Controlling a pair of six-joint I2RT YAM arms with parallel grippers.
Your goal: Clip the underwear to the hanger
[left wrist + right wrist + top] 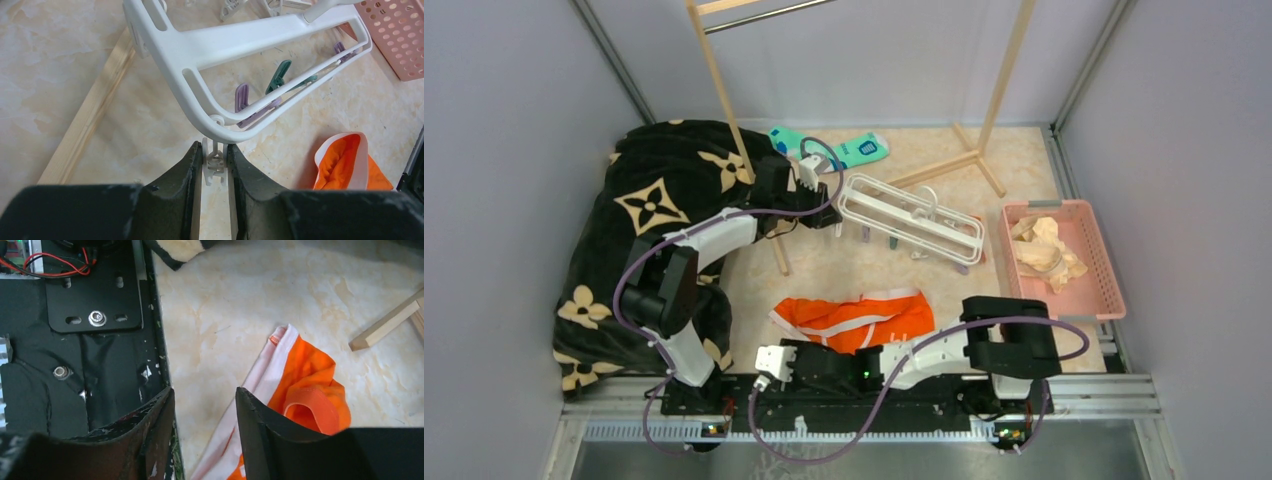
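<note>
Left jaws are pinched on the hanger's (250,37) white corner clip (215,167); well apart from the hanger, right jaws gape empty.

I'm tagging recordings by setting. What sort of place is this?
Likely a walled lab robot cell staged for laundry, with a white hanger, wooden rack and pink basket.

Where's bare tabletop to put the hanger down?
Best: the strip between the hanger and the underwear. Smaller patch between underwear and pink basket. Crowded far left, where blanket, sock, rack leg and left fingers meet.
</note>
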